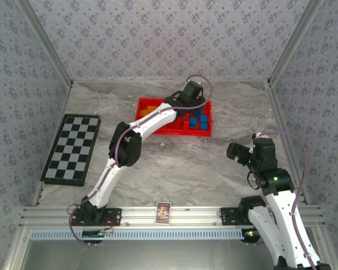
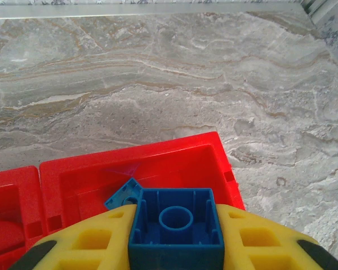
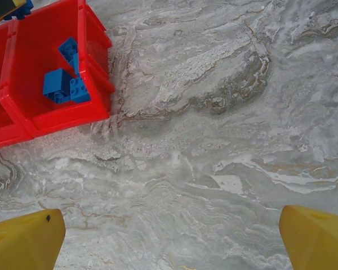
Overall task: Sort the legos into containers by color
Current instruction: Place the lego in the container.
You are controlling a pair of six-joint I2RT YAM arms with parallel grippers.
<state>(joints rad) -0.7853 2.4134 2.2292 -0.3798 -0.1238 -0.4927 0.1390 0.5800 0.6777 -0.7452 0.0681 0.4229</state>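
The red three-compartment tray (image 1: 205, 133) lies at the back middle of the table. My left gripper (image 2: 176, 236) hangs over the tray's right compartment (image 2: 174, 163), shut on a blue lego (image 2: 176, 222) whose hollow underside faces the camera. Another blue lego (image 2: 124, 196) lies in that compartment just beyond it. Blue legos (image 1: 198, 121) fill the right compartment, and orange ones (image 1: 149, 106) lie in the left one. In the right wrist view the blue legos (image 3: 65, 84) rest in the tray's end compartment (image 3: 50, 115). My right gripper (image 3: 172, 236) stands open above bare table, right of the tray.
A black-and-white checkered board (image 1: 72, 147) lies at the left. A small printed card (image 1: 163, 212) sits on the rail at the near edge. Patterned walls enclose the marble tabletop (image 1: 203, 169) on three sides.
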